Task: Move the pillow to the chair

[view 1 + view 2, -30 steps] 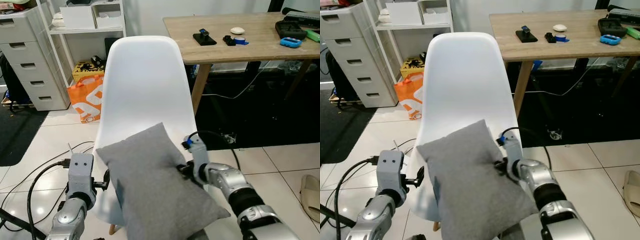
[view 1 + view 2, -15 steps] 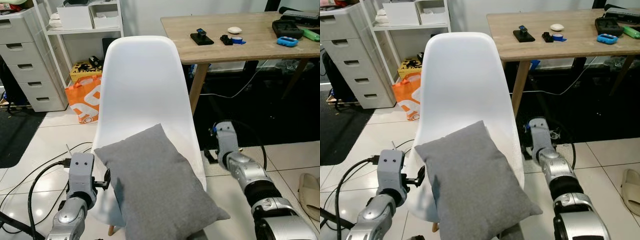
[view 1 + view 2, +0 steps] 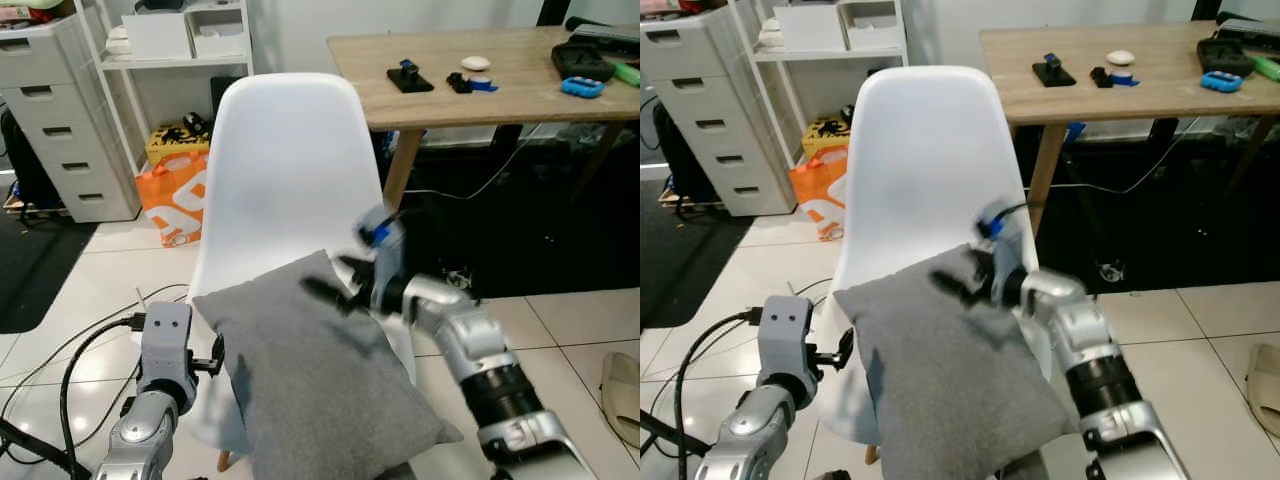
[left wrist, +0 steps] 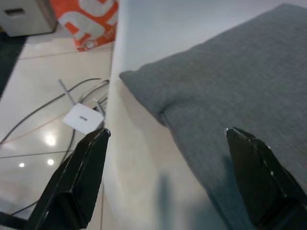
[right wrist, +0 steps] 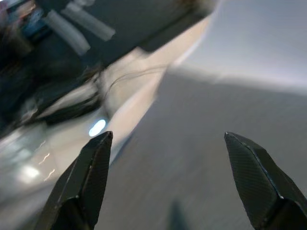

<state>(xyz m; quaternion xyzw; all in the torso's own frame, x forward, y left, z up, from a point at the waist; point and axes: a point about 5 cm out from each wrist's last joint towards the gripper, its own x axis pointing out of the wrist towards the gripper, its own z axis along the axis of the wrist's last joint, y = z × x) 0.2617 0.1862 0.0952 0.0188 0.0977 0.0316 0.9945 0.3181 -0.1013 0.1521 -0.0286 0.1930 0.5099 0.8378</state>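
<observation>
Swung back over the pillow [image 3: 320, 380], right gripper [image 3: 335, 283] spreads empty; overhanging pillow may slide off the chair [image 3: 285, 170]. Left gripper [image 4: 168, 177] open.

You had bright, even room light; ceiling lamps glared off the floor tiles [image 4: 50, 140], and motion blur smeared the right end effector [image 3: 335, 283].

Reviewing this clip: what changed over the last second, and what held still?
The right gripper, which a second ago pressed the pillow's right edge and then drew away to the right of the chair, has swung back over the pillow's upper part, blurred with motion, jaws open. The pillow stays on the chair seat. The left gripper stays open beside the pillow's left edge.
</observation>
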